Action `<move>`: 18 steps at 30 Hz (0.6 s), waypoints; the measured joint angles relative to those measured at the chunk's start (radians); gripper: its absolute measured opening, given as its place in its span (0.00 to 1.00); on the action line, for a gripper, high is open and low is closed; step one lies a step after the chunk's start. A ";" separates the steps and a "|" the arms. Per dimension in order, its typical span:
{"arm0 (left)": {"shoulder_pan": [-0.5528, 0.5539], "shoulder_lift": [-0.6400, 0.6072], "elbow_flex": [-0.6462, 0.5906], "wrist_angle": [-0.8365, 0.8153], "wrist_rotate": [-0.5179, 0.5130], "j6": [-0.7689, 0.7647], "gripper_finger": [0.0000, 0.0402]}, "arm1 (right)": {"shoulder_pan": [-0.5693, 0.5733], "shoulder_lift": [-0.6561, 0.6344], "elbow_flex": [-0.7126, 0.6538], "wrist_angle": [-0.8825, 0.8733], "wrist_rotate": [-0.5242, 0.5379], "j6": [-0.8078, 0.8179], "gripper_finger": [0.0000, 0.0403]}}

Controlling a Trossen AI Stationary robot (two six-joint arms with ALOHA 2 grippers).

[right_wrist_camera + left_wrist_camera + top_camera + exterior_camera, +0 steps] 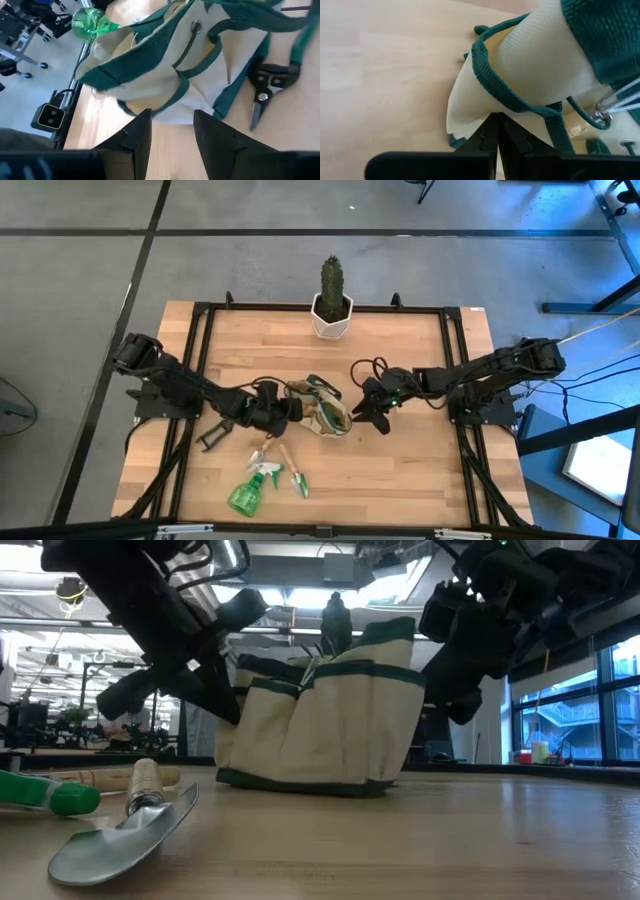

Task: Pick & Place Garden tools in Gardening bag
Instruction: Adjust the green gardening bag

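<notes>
The gardening bag (322, 412), cream with green bands and handles, stands on its bottom at the table's middle (320, 720). My left gripper (287, 412) is at its left side, shut on its cloth (497, 125). My right gripper (372, 418) stands open just right of the bag (172, 127), with nothing between its fingers. Dark shears (213, 435) lie left of the bag (267, 85). A trowel (120, 835), another wooden-handled tool (296, 478) and a green spray bottle (245, 495) lie nearer the front edge. Silver metal rods (620, 100) show at the bag. My left gripper pinches the bag's cream cloth wall (485, 106) between its two shut fingers, just under a green-trimmed edge on the bag's left side. The fingers come from the table's left, slanting down. One layer or several, I cannot tell. The bag rests on the table.
A green cactus in a white pot (332, 300) stands at the table's far edge, behind the bag. A black frame rail (200, 360) runs along the table's sides. Bare wood lies right of the bag and in front of my right gripper.
</notes>
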 joint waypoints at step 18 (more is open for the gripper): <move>0.181 -0.001 -0.001 0.057 0.105 0.265 0.01 | 0.012 0.000 0.000 0.011 0.026 0.003 0.37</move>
